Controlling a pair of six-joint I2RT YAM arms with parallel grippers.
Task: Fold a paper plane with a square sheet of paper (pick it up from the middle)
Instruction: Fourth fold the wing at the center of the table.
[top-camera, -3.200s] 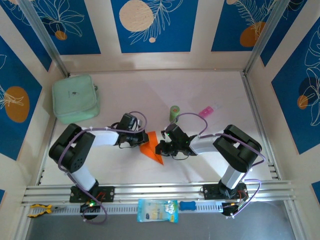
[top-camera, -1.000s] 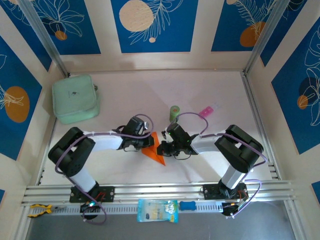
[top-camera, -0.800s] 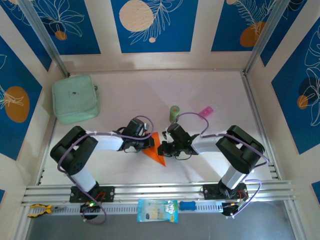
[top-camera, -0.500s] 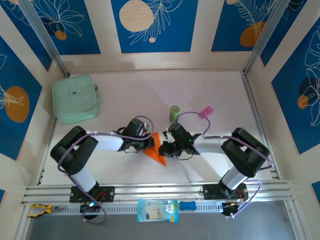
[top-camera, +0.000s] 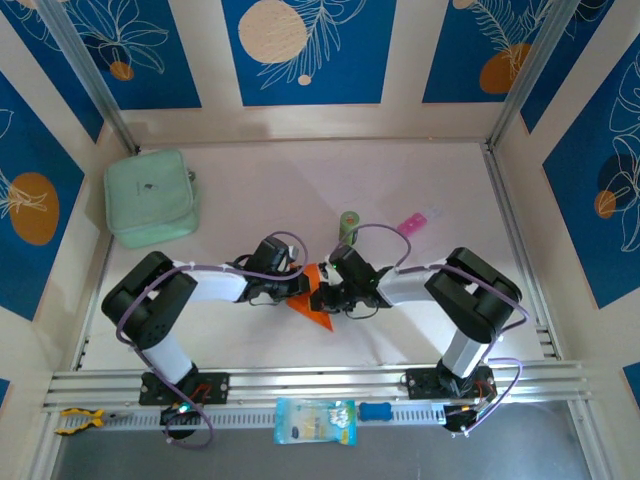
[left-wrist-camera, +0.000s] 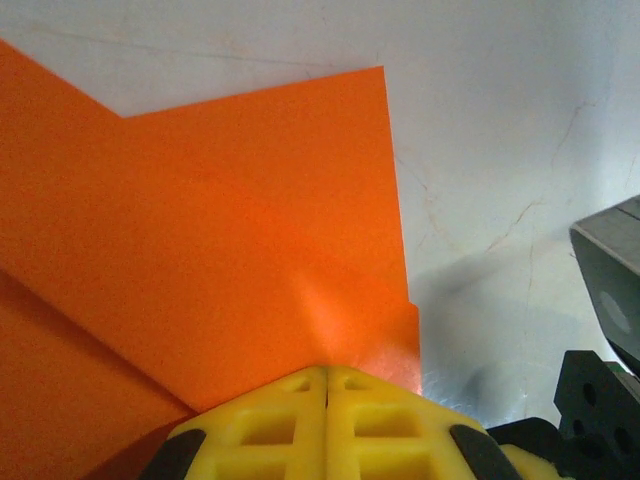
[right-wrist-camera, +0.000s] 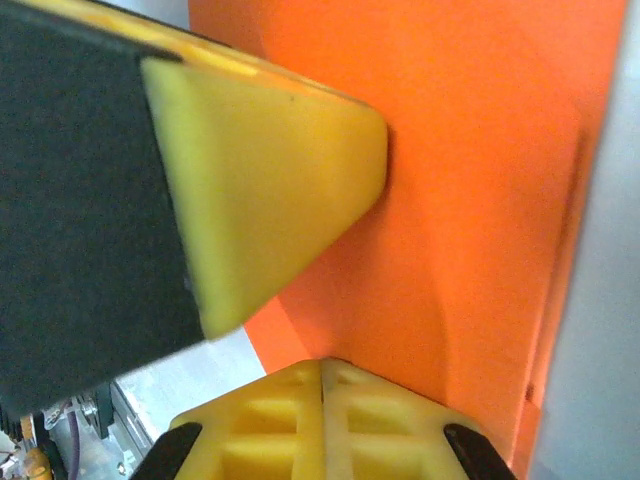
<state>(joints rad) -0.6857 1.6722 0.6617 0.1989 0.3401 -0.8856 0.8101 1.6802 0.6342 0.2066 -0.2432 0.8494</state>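
The square sheet of paper (top-camera: 313, 305) is bright orange and lies on the table, folded into a pointed angular wedge between the two arms. My left gripper (top-camera: 299, 288) is shut, its yellow tips resting on the paper's left part. In the left wrist view the layered orange paper (left-wrist-camera: 230, 230) spreads out ahead of the left gripper (left-wrist-camera: 327, 372). My right gripper (top-camera: 321, 297) is shut too and presses on the paper from the right. In the right wrist view the right gripper (right-wrist-camera: 322, 365) touches the orange paper (right-wrist-camera: 480, 200), with the left gripper's yellow finger (right-wrist-camera: 270, 170) close beside it.
A mint-green pouch (top-camera: 150, 197) sits at the back left. A small green can (top-camera: 348, 224) and a pink packet (top-camera: 412, 221) stand just behind the right arm. A blue packet (top-camera: 314, 420) and a yellow-handled tool (top-camera: 78, 418) lie by the front rail.
The left gripper slid right onto the paper and then held there. In the last second the right gripper edged left, closer to the left one. Both stayed shut.
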